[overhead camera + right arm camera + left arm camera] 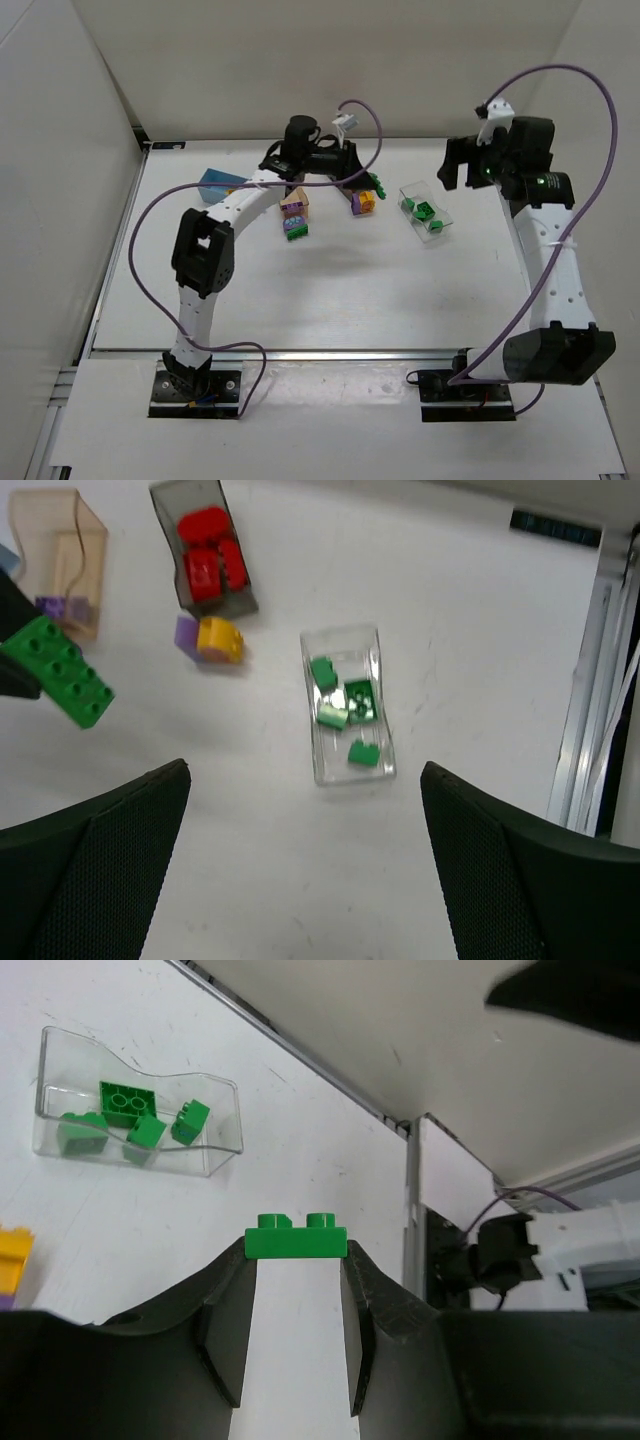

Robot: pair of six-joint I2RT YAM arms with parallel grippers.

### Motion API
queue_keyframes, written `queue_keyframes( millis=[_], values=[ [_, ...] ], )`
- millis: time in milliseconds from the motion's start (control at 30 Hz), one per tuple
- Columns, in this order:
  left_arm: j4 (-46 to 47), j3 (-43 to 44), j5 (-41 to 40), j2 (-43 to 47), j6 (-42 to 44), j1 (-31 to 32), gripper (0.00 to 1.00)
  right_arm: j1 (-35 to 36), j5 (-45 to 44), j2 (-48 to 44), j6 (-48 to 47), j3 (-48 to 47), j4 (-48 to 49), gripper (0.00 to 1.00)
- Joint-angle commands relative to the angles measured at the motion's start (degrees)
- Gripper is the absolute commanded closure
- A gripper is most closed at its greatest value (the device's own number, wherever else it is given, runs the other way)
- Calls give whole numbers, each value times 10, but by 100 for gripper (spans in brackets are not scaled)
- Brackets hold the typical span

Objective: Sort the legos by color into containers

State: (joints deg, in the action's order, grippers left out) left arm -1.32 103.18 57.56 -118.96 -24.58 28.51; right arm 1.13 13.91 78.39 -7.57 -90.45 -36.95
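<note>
1. Plainly, the left gripper [297, 1268] is clamped on a green brick [296, 1238]. The brick bridges the two fingertips with its studs up, one end against each pad.
2. Beyond those jaws, toward the upper left of the left wrist view, the clear bin [220, 1125] sits on the table [330, 1140], well apart from the held brick. Four green bricks [125, 1103] lie loose inside it.
3. At that view's left edge, about level with the jaws, a purple-and-yellow clump [12, 1260] is only partly in view.
4. The right gripper [302, 772] has its jaws spread wide with nothing between them.
5. Seen from the right wrist, the clear bin lies just ahead of the open gap, within the span of the two fingers. It is nearer the finger on the view's right and touches neither.
6. Farther ahead of the right jaws and toward the view's left stands the grey bin [170, 520] holding red bricks [208, 550]. The tan bin [50, 525] beside it holds purple bricks [62, 608].
7. The purple-and-yellow clump lies just beside the grey bin's near end, between that bin and the right jaws.
8. From above, the blue bin [218, 183] sits back along the left forearm, away from the left jaws. A green-and-purple clump [297, 229] lies near the forearm.
</note>
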Motion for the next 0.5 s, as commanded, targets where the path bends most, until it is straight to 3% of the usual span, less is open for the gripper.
queue_keyframes(
  millis=[0,167,467],
  values=[
    [-44,59,-57,-29,69,42,90,-32,-13,-36,-17,64,-70,1],
    [-56,117,-121,-90,121,94,90,-57,-16,-118,-13,115,-116,1],
    [59,178,-184,-193,118,130,90,-71,-35,-173,7,136,-159,1]
  ],
)
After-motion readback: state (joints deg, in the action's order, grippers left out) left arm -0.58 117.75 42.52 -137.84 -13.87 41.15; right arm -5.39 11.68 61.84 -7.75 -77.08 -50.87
